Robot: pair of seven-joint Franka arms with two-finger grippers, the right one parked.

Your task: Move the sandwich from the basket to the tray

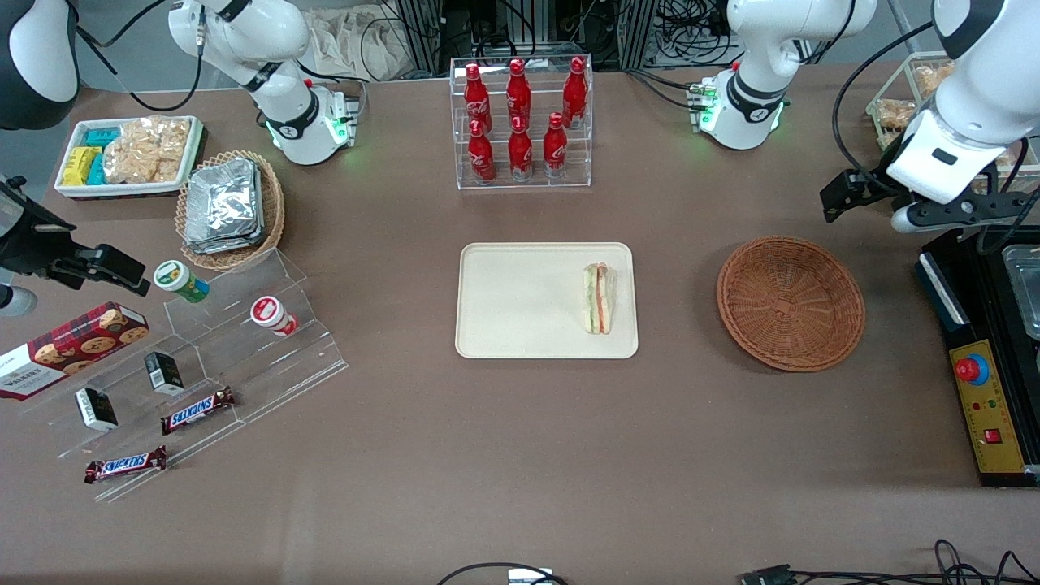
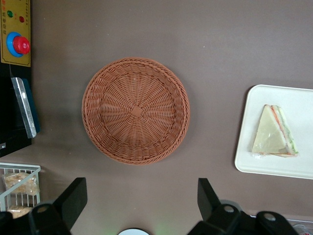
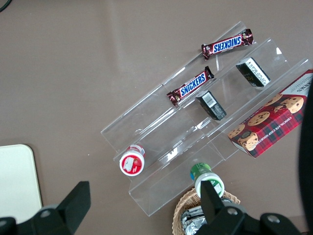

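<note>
1. The gripper (image 2: 140,186) on the working arm is hanging above the table (image 1: 520,455) toward the working arm's end. Its fingers (image 2: 73,199) are standing wide apart w/ nothing between them.
2. In the wrist view the brown wicker basket (image 2: 136,110) is sitting just ahead of the fingertips, not touching them. It's showing only its bare woven base, w/ no food inside.
3. The sandwich (image 1: 600,298) is lying flat on the cream tray (image 1: 520,301), at the tray end nearest the basket and close to the rim. In the front view its green, pink & orange layers are showing along the left edge. In the wrist view its white bread face (image 2: 275,138) is turned up.
4. Sandwich vs gripper: well apart. The basket (image 1: 790,302) is lying between the tray and the working arm's end, so the sandwich is lying off to one side of the open fingers, nowhere near contact.
5. The tray (image 2: 303,164) is resting mid-table, apart from the basket, w/ bare brown tabletop between them.
6. A clear rack of red bottles (image 1: 520,122) is standing farther from the front camera than the tray. A yellow control box w/ a red button (image 1: 987,406) is sitting at the working arm's end, beside the basket.
</note>
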